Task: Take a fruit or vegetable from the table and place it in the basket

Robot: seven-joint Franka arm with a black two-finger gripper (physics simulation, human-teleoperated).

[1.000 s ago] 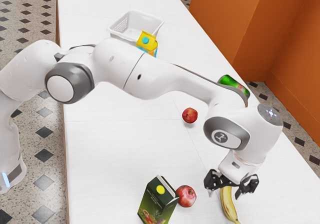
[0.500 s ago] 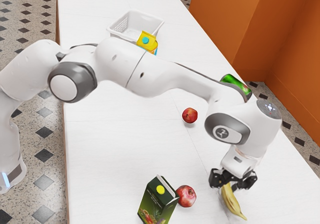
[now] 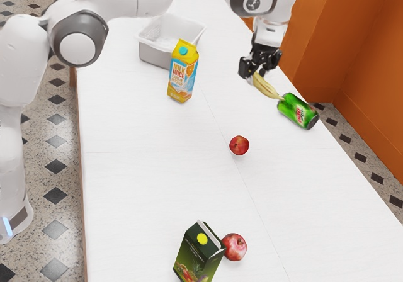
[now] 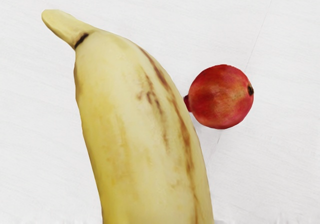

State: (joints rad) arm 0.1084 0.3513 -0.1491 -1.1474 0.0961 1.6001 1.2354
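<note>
Up at the back of the exterior view, my gripper [image 3: 259, 67] is shut on the banana [image 3: 267, 86], holding it by one end above the table. The banana's other end points toward the green can. In the wrist view the banana [image 4: 137, 129] looms large, just under the hand. The white basket [image 3: 154, 55] stands on the table, toward the exterior view's left from the gripper. A red fruit [image 3: 239, 145] lies mid-table; a larger red one [image 3: 235, 247] rests nearer the front. The wrist view has a red fruit [image 4: 221, 97] beside the banana.
A yellow juice carton [image 3: 182, 74] stands right in front of the basket. The green can [image 3: 297, 111] lies on its side near the table's far edge. A dark green carton [image 3: 199, 254] is beside the larger red fruit.
My gripper has taken hold of the banana, lifted it off the table and carried it toward the back. The arm no longer covers the juice carton and the can.
</note>
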